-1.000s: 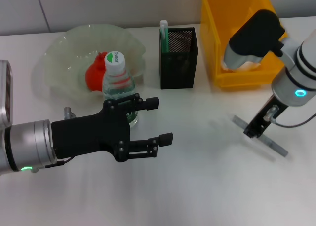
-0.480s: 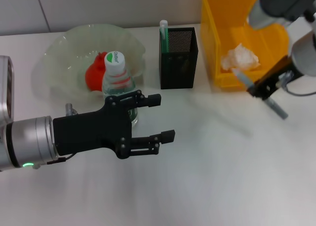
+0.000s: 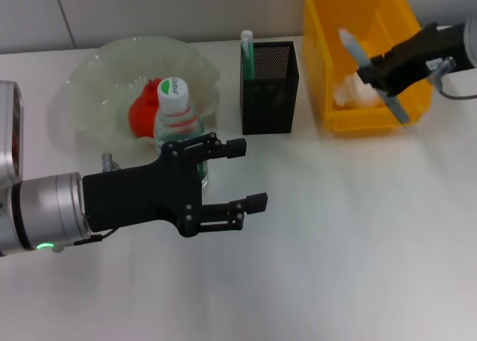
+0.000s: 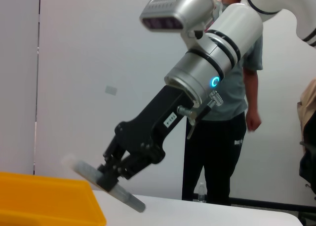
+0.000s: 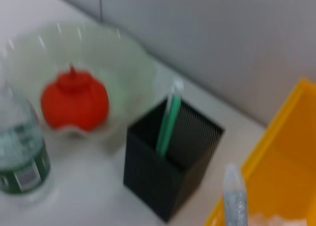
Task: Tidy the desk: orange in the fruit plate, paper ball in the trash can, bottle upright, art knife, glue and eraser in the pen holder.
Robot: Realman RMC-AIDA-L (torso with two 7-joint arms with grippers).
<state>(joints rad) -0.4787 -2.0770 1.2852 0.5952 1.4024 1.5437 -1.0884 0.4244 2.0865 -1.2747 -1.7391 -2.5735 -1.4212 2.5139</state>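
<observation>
My right gripper [image 3: 376, 74] is shut on the grey art knife [image 3: 350, 46] and holds it slanted in the air over the yellow trash can [image 3: 339, 13]. The paper ball [image 3: 349, 94] lies inside that can. The left wrist view shows the same grip [image 4: 109, 175] on the art knife [image 4: 129, 199]. The orange [image 3: 140, 110] rests in the green fruit plate [image 3: 89, 88]. The bottle [image 3: 177, 129] stands upright in front of the plate. The black pen holder [image 3: 272, 95] holds the green glue [image 3: 247, 52]. My left gripper [image 3: 251, 173] hovers open near the bottle, grasping nothing. The eraser is out of view.
The trash can stands at the back right, just right of the pen holder [image 5: 168, 174]. A person [image 4: 224, 127] stands beyond the table in the left wrist view. Bare white tabletop [image 3: 335, 244] spreads across the front and right.
My right gripper has lifted the art knife off the table at the right and carried it up and back, over the trash can. The left arm has barely shifted.
</observation>
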